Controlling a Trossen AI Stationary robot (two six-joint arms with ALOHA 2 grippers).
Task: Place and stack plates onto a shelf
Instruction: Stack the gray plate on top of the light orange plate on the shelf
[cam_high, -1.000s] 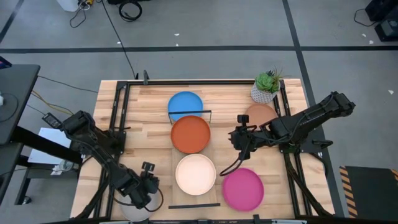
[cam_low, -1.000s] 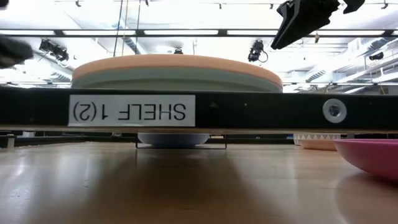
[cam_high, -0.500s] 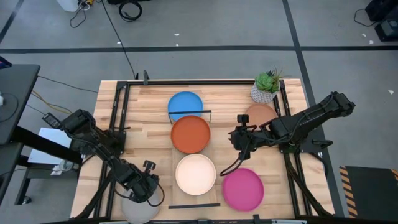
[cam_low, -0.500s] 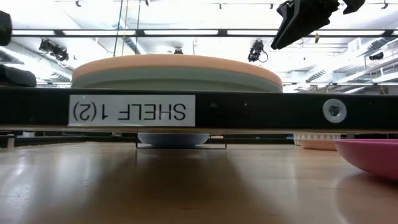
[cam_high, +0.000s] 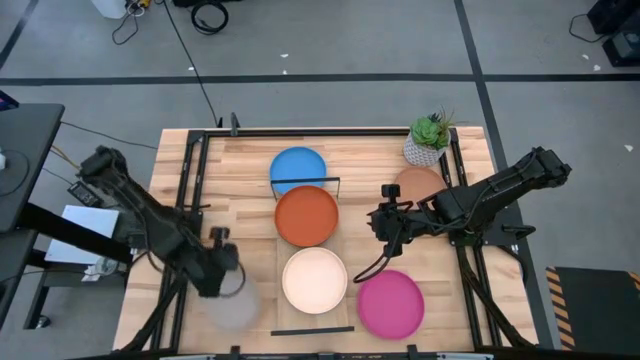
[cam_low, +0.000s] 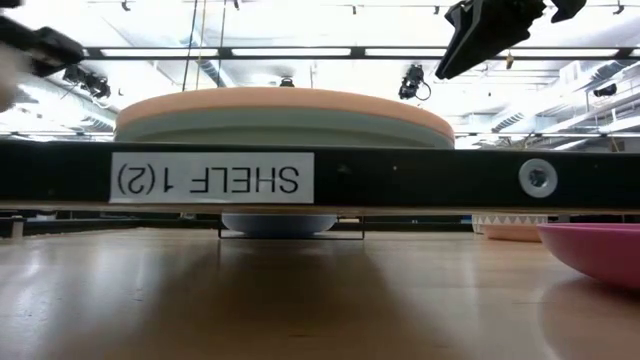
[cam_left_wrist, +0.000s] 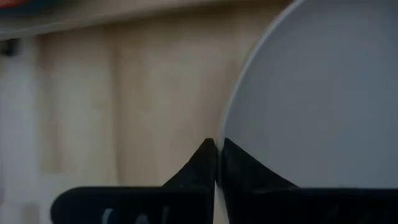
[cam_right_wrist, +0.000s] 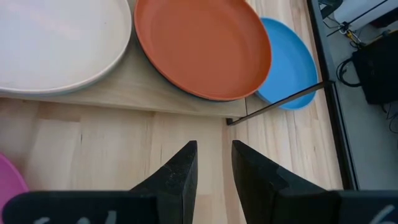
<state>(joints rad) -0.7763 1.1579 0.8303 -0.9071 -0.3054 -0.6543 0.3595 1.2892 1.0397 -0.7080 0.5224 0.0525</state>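
My left gripper (cam_high: 220, 272) is shut on the grey plate (cam_high: 236, 302) near the table's near-left corner; the wrist view shows the plate (cam_left_wrist: 311, 93) filling one side. On the shelf (cam_high: 343, 250) lie the orange plate (cam_high: 306, 215) and the cream plate (cam_high: 314, 280), each on top of another plate. The blue plate (cam_high: 297, 168), tan plate (cam_high: 418, 184) and magenta plate (cam_high: 390, 304) lie flat on the table. My right gripper (cam_high: 385, 222) hovers open to the shelf's right, nothing between its fingers (cam_right_wrist: 180, 171). My left gripper pinches the grey plate's rim (cam_left_wrist: 225, 134) between its two fingers, on the plate's far-left side. The fingers come slanting down from the table's left. The plate reaches from the fingers toward the near edge and looks lifted off the table.
A potted green plant (cam_high: 428, 138) stands at the far right corner beside the tan plate. Black wire frames (cam_high: 305, 184) close the shelf's short ends. In the low view the shelf's labelled front edge (cam_low: 400, 180) carries a cream-over-teal stack (cam_low: 285, 115).
My left gripper has shut on the grey plate's rim at the table's near edge, then risen and moved toward the far edge. The plate has come up with it, away from the near edge and further onto the table's near-left part.
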